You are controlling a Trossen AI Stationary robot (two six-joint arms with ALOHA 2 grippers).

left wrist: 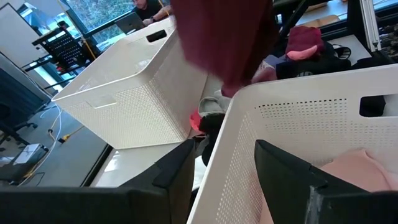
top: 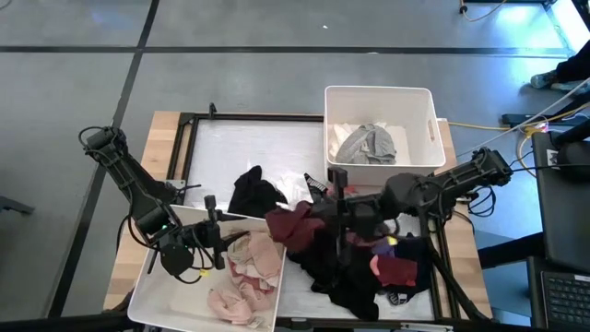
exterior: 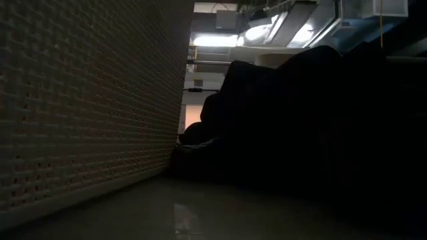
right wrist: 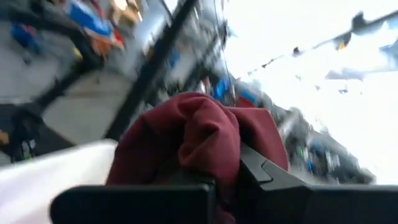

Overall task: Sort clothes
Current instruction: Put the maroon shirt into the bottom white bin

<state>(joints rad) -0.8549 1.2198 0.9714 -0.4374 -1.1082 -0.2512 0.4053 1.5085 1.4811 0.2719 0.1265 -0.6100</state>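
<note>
**Maroon garment hangs between the two bins, right arm carrying it**

At the left of the bench, the left pincer (top: pixel 218 242) sits at the near bin (top: pixel 152 295), its fingers partly open and straddling the bin's rim wall, gripping no cloth. Pink garments (top: pixel 247 275) lie bunched inside that bin, just beside it.

Moving rightward, a black garment (top: pixel 253 192) lies beside a white one on the bench (top: pixel 240 148), then comes the maroon garment (top: pixel 293 226), pinched in the right pincer (top: pixel 336 214), whose fingers are closed down on the cloth. It hangs from the fingers toward the near bin's right wall, its loose end reaching that wall's top edge. In the right wrist view the cloth bulges over the closed fingers.

The relation that matters: the maroon piece lies between the near bin, to its left, and the far bin (top: pixel 426 115), which holds a grey garment (top: pixel 367 143) and stands away to its right. The near bin looks much the closer, so a short carry leftward would probably drop it among the pink pieces.

Right of the pincer, the unsorted pile (top: pixel 369 267) of dark, red and purple clothes waits beneath the right arm.
</note>
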